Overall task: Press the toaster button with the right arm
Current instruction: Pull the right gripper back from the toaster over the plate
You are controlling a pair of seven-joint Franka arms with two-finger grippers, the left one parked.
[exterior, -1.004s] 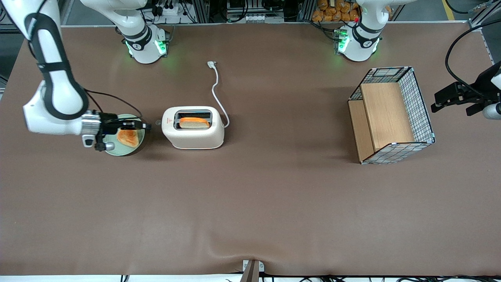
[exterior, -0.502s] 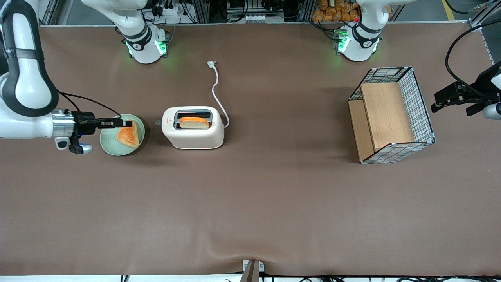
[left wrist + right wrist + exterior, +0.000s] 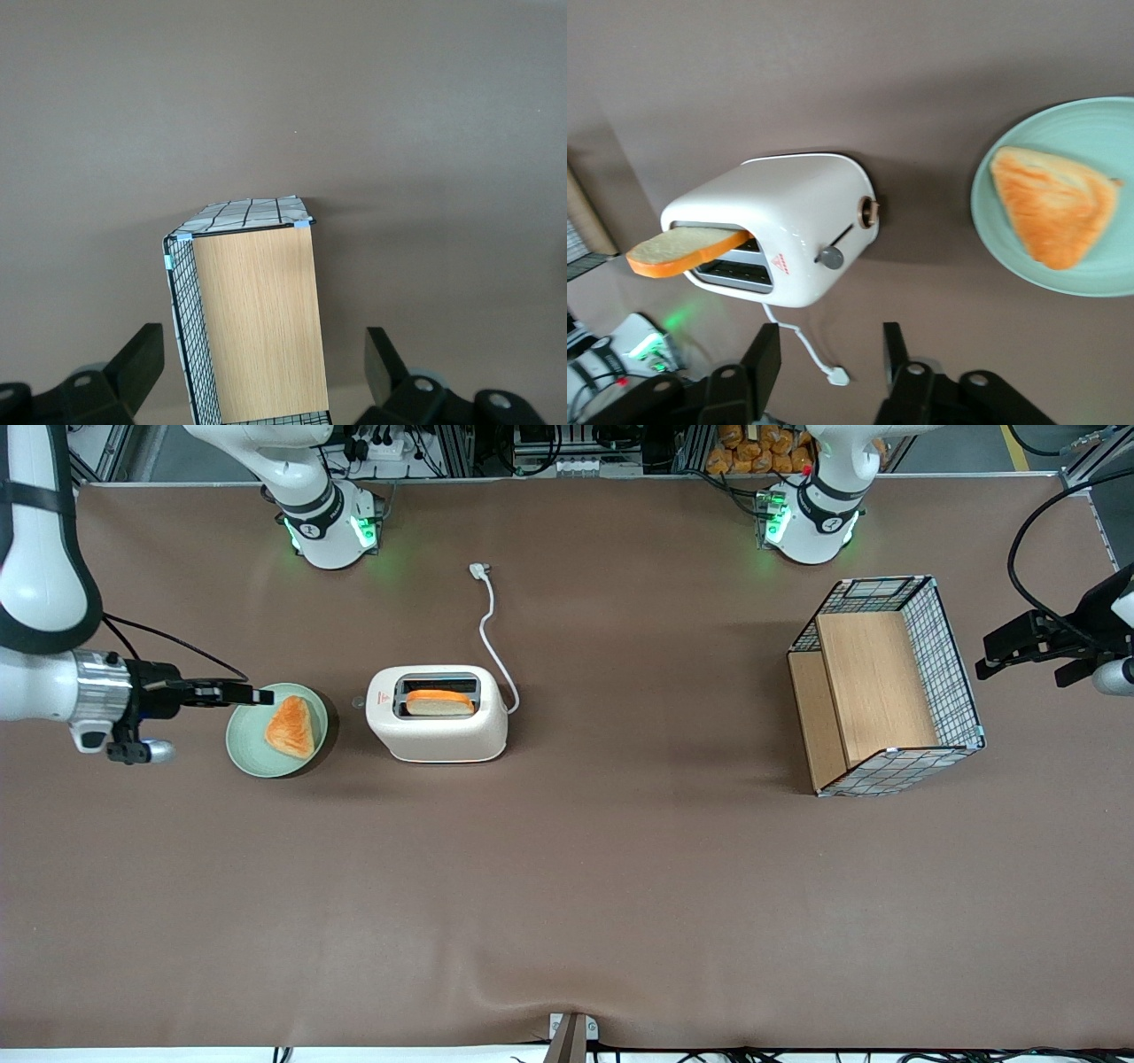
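Observation:
The cream-white toaster (image 3: 438,726) stands mid-table with a slice of bread (image 3: 439,701) sticking up from one slot. Its small grey toaster button (image 3: 358,702) juts from the narrow end that faces the working arm's end of the table. The right arm's gripper (image 3: 257,693) hovers over the rim of a green plate (image 3: 244,748), about a plate's width short of the button, and holds nothing. In the right wrist view the toaster (image 3: 788,212), the button (image 3: 829,258) and the bread slice (image 3: 687,248) show, and the gripper (image 3: 829,341) is open.
A triangular toast (image 3: 291,726) lies on the green plate (image 3: 1099,133) between gripper and toaster. The white power cord (image 3: 492,633) runs from the toaster toward the arm bases, ending in a plug (image 3: 479,568). A wire basket with wooden panels (image 3: 886,682) stands toward the parked arm's end.
The right arm has drawn back from the toaster toward its own end of the table; its fingertips were almost at the button and are now over the plate's rim. The toaster has not moved.

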